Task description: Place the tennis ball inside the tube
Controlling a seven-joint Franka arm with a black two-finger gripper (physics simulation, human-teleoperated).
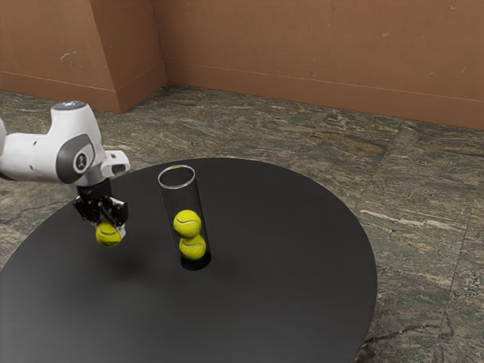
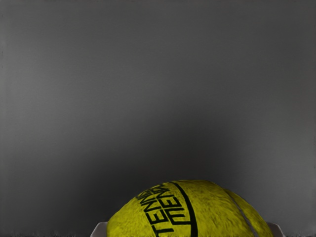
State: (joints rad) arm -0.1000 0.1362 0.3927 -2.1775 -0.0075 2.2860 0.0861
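My gripper [image 1: 110, 227] is shut on a yellow tennis ball [image 1: 108, 235] and holds it above the table, with a shadow beneath. In the wrist view the held ball [image 2: 197, 212] sits at the lower edge, a fingertip pad on either side of it. A clear tube [image 1: 178, 200] stands upright on the table, to the exterior view's right of my gripper. Two tennis balls are inside it, an upper ball [image 1: 187, 223] resting on a lower ball [image 1: 192, 248]. The held ball is lower than the tube's open rim and apart from the tube.
The round black table [image 1: 287, 280] lies under everything, its curved edge toward the exterior view's right. Stone floor [image 1: 423, 219] surrounds it, and a brown wall [image 1: 318, 45] rises behind.
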